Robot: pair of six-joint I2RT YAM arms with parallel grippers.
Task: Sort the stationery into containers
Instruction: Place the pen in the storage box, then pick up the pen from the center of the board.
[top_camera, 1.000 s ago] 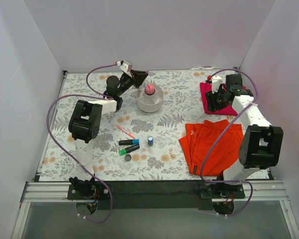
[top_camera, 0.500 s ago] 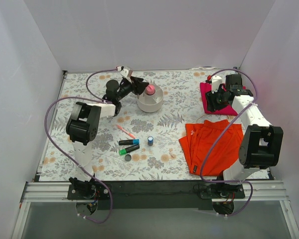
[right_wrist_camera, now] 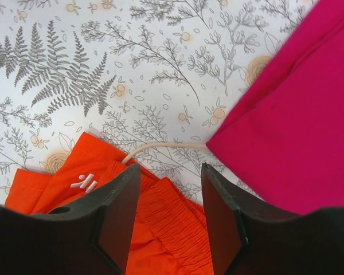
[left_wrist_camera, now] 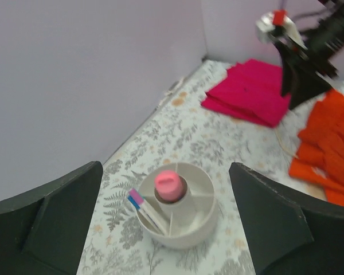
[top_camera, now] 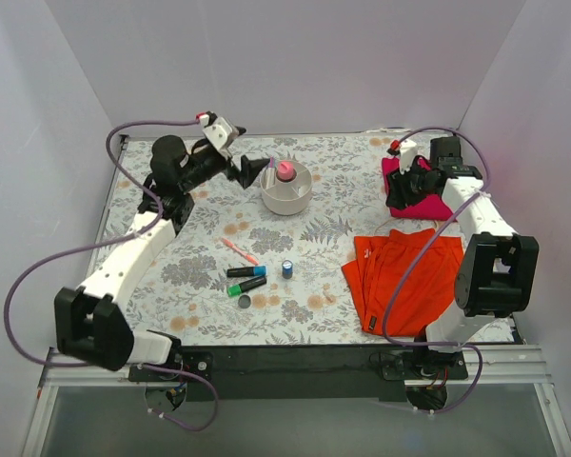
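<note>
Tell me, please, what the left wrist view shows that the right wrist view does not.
Only the left wrist view shows the round off-white divided bowl, with the pink-capped bottle and thin white pens in it. Only the right wrist view shows the small white printed mark on the folded orange cloth. Both show that orange cloth, the folded magenta cloth and the floral table cover.
</note>
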